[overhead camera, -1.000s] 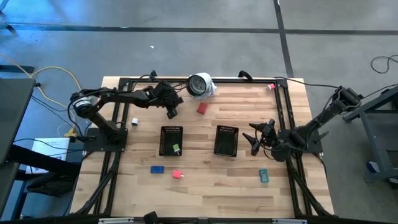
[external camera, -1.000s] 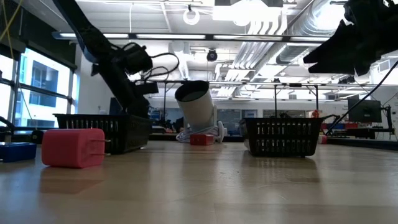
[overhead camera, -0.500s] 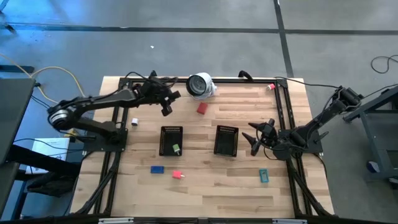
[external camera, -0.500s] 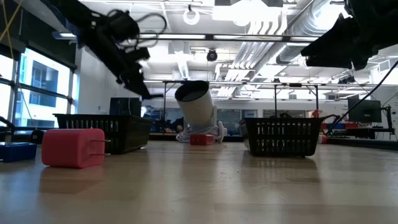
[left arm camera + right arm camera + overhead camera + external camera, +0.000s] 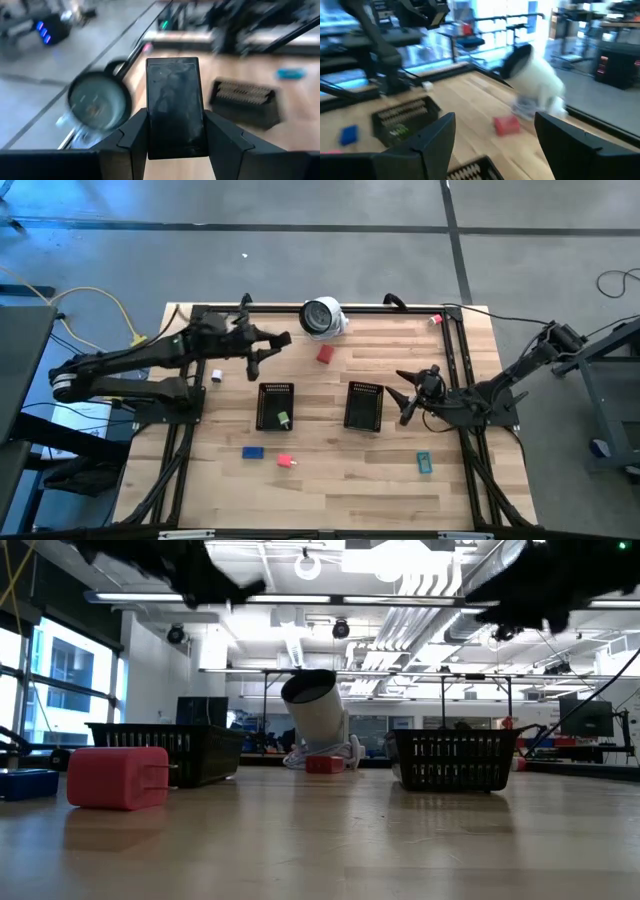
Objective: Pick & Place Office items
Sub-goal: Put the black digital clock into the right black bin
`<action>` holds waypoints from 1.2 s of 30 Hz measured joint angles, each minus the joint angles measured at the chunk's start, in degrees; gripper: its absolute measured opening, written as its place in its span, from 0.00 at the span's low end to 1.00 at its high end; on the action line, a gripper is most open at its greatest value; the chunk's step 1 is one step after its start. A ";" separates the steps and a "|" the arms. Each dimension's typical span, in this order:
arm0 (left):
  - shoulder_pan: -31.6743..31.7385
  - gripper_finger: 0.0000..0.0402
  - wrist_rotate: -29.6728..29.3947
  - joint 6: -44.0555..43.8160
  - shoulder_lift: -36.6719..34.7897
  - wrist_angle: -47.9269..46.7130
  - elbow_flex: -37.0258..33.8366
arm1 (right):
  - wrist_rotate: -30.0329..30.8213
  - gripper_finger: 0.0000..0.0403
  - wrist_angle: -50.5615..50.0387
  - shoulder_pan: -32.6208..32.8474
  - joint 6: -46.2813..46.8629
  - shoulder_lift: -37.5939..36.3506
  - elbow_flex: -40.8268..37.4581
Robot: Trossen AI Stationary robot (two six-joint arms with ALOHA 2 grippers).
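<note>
The left gripper [image 5: 268,348] is raised above the far left part of the desk [image 5: 330,470], between the white round object [image 5: 323,317] and the left tray [image 5: 275,406]. Its jaws are clamped on a dark flat rectangular piece [image 5: 175,107], held upright between the two fingers [image 5: 134,132]. The right gripper [image 5: 410,392] hangs just beside the right tray [image 5: 363,406] on its outer side, jaws apart and holding nothing.

Open room: the near half of the desk is mostly bare wood, and the strip between the two trays is free. A dark frame rail [image 5: 455,370] runs along the right edge, close behind the right gripper.

Office items, as seen from above:
- Red piece [image 5: 325,354]: on the desk near the white round object, between it and the trays.
- Green piece [image 5: 283,418]: inside the left tray.
- Blue piece [image 5: 252,451]: flat on the desk, nearer than the left tray.
- Pink piece [image 5: 285,461]: just beside the blue one; blocky, with a small prong on one side in the low view [image 5: 118,777].
- Teal piece [image 5: 424,463]: near the right edge, well apart from the others.
</note>
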 joint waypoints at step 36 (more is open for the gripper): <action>-44.72 0.37 -45.40 4.09 17.30 7.48 0.01 | -59.39 0.65 38.12 -31.70 5.20 26.14 1.79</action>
